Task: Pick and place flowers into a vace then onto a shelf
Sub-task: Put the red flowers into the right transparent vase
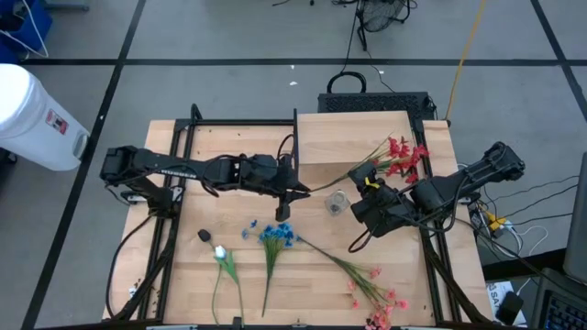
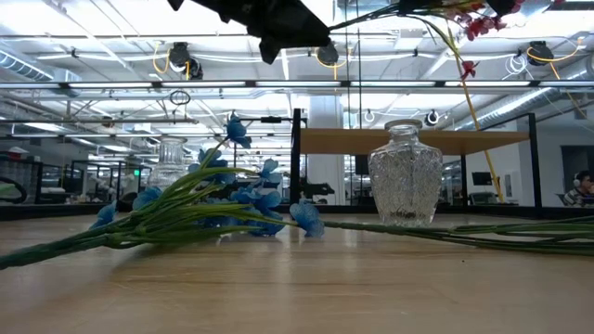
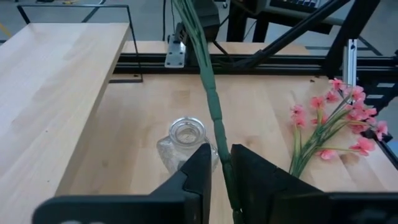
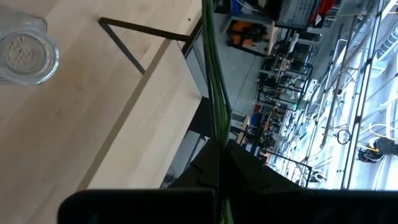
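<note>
A spray of red flowers (image 1: 404,156) hangs in the air above the table. Its long green stalk (image 1: 335,179) runs from the blossoms toward the table's left and passes above the glass vase (image 1: 337,203), which stands on the tabletop. My right gripper (image 1: 369,183) is shut on the stalk near the blossoms. My left gripper (image 3: 221,152) is at the stalk's free end, its two fingers close on either side of the stalk (image 3: 208,87) with a narrow gap left. The shelf (image 1: 353,137) lies at the far middle. My right gripper pinches the green stalk (image 4: 214,124) between its two fingers. It comes from the table's right side, slanting down, and the fingers lie across the stalk. The flower is lifted clear of the table, with the blossoms on the far right side and the bare end toward the left. My left gripper has the stalk between its fingers (image 3: 249,171), but I cannot tell whether they touch it.
A blue bunch (image 1: 275,236), a white bud (image 1: 220,252) and a pink spray (image 1: 376,293) lie flat on the near half of the table. Black frame rails (image 1: 174,156) run along both sides. The shelf's dark upright panel (image 1: 295,137) stands beside my left gripper.
</note>
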